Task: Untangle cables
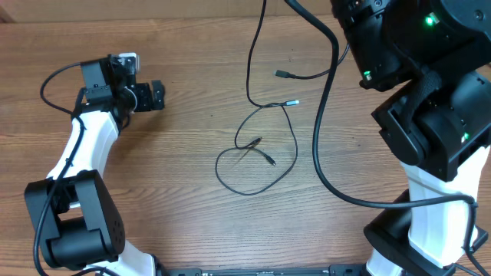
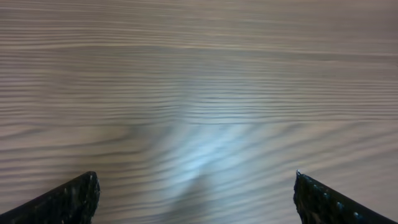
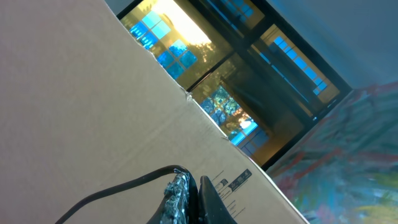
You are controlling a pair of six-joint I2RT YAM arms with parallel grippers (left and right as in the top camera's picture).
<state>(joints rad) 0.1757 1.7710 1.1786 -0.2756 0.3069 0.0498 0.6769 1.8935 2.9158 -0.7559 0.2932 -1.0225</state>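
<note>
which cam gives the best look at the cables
Overhead: it shows most of the cables, looped and crossing on the table, with the plug ends visible. Left wrist shows none, only bare wood between the fingers of the open left hand. Right wrist shows just one strand running up to the shut right hand, apparently pinched there.

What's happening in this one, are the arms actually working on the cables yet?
The right gripper is raised off the table and pinched shut on one thin black cable. The rest of the cables lie in a loose loop mid-table, with plug ends crossing inside it. The left gripper is wide open over bare wood on the left, holding nothing.
</note>
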